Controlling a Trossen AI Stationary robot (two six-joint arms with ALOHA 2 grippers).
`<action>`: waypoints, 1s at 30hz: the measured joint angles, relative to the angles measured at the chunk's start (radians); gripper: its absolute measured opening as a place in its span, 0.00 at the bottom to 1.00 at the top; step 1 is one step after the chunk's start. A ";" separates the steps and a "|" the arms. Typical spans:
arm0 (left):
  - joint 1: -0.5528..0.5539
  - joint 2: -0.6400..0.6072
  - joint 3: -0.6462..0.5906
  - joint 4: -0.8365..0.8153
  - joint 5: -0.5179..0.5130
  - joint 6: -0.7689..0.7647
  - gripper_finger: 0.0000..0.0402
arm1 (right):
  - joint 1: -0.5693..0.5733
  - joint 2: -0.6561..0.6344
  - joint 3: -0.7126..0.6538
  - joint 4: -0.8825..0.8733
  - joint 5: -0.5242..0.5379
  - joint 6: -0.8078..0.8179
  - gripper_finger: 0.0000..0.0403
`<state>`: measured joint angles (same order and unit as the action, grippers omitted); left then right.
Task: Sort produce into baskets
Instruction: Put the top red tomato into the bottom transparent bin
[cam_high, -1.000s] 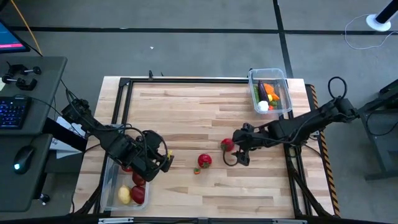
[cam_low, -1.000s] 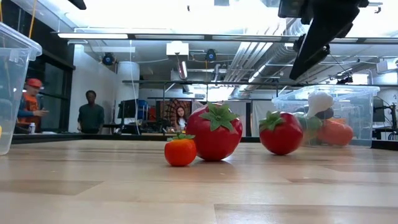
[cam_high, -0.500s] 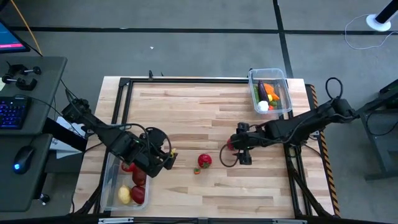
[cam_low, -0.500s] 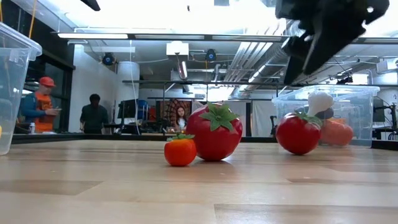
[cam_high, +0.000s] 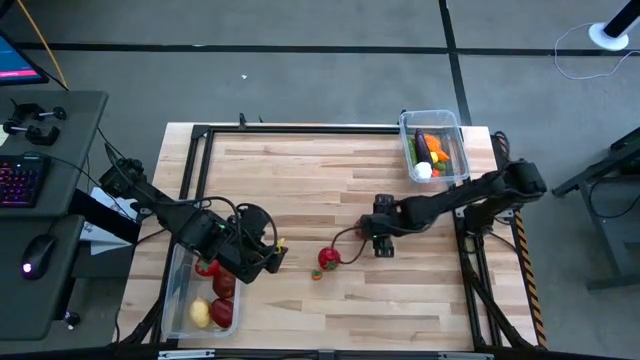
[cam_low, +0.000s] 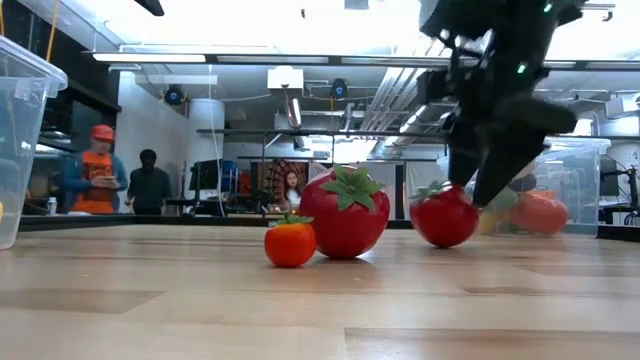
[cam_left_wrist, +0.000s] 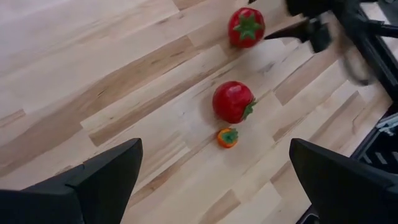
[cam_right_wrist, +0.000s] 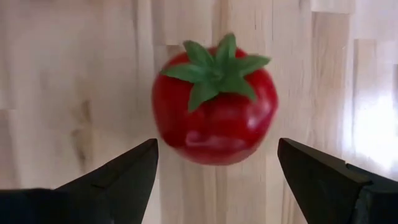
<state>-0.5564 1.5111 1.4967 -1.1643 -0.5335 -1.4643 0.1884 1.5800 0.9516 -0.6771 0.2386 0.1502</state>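
A red toy tomato with a green leaf top lies on the wooden table, mostly hidden under my right gripper in the high view. My right gripper hangs open just above it, one finger on either side and both apart from it; it also shows in the low view. A larger red fruit and a small orange one lie to its left. My left gripper is open and empty beside the left basket, which holds red fruits and a lemon. The right basket holds vegetables.
The two loose fruits lie between the two grippers. A black metal frame runs around the table. Bare wood lies at the far middle of the table. People stand in the room beyond the table.
My right gripper has gone down, until its open fingers stand on either side of the red tomato. In the low view the tomato has shifted a little sideways on the table and back.
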 joint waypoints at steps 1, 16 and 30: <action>0.000 0.000 0.000 0.007 0.000 0.000 0.98 | -0.005 0.018 0.000 0.010 -0.002 -0.005 0.80; 0.024 0.000 0.000 0.014 -0.115 0.068 0.98 | -0.014 0.107 -0.001 0.081 0.030 0.028 0.47; 0.097 0.000 0.000 0.015 -0.104 0.359 0.98 | -0.066 -0.052 0.104 -0.134 0.022 0.191 0.25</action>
<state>-0.4591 1.5112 1.4967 -1.1497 -0.6377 -1.1053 0.1220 1.5277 1.0554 -0.8108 0.2609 0.3410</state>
